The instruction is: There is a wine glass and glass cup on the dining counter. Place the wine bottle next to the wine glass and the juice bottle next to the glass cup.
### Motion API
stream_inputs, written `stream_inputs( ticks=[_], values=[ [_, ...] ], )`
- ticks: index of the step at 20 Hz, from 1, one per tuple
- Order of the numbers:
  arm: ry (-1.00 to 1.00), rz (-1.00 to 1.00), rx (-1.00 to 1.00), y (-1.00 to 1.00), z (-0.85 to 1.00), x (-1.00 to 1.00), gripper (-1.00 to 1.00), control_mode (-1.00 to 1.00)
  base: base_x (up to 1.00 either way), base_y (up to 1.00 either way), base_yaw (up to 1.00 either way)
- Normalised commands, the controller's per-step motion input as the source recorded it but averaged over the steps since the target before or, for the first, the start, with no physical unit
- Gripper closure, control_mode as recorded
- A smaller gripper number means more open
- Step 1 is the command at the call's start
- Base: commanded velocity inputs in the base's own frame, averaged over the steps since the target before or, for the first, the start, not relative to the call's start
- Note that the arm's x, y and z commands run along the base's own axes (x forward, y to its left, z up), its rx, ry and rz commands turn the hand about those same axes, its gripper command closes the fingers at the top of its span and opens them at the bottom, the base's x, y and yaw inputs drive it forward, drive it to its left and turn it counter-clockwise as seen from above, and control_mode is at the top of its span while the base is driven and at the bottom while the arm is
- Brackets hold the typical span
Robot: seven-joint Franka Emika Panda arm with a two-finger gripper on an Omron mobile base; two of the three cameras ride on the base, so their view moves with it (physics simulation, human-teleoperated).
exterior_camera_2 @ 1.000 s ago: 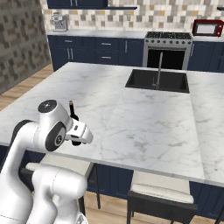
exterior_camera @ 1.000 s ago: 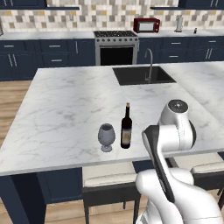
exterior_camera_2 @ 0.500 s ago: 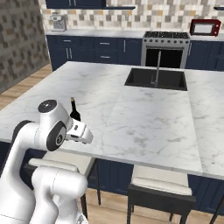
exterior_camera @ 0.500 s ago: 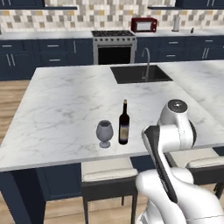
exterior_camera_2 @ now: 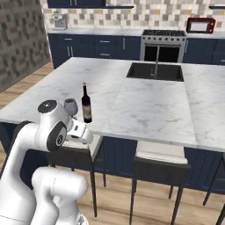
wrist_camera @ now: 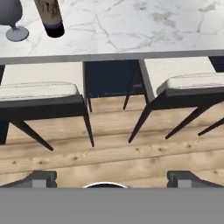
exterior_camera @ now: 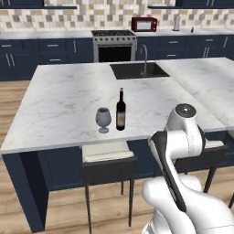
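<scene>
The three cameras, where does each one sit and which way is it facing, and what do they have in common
Left base view: behind the arm to its left, facing forward and down over the dining counter; the white arm rises at lower right.
Right base view: behind the arm to its right, facing the same counter; the arm rises at lower left.
Hand view: on the hand, jaws open, looking down at the stools and floor by the counter's edge.
Shared: all three show the wine bottle beside the wine glass.

Even, bright, rendered light; soft faint shadows under the wine bottle; all views slightly blurry, no glare.
</scene>
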Motion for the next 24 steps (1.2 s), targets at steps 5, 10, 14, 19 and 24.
stream_inputs(
  ticks=[5, 10, 14, 19, 24],
  values=[
    [0.0, 0.0, 0.0, 0.0, 0.0, 0.0, -1.0, 1.0, -0.46, -0.23, -0.06],
    [0.0, 0.0, 0.0, 0.0, 0.0, 0.0, -1.0, 1.0, -0.33, -0.54, -0.01],
    [0.0, 0.0, 0.0, 0.0, 0.0, 0.0, -1.0, 1.0, -0.3, -0.72, 0.0],
    [0.0, 0.0, 0.0, 0.0, 0.0, 0.0, -1.0, 1.0, -0.25, -0.73, 0.0],
    [0.0, 0.0, 0.0, 0.0, 0.0, 0.0, -1.0, 1.0, -0.18, -0.76, 0.02]
  ],
)
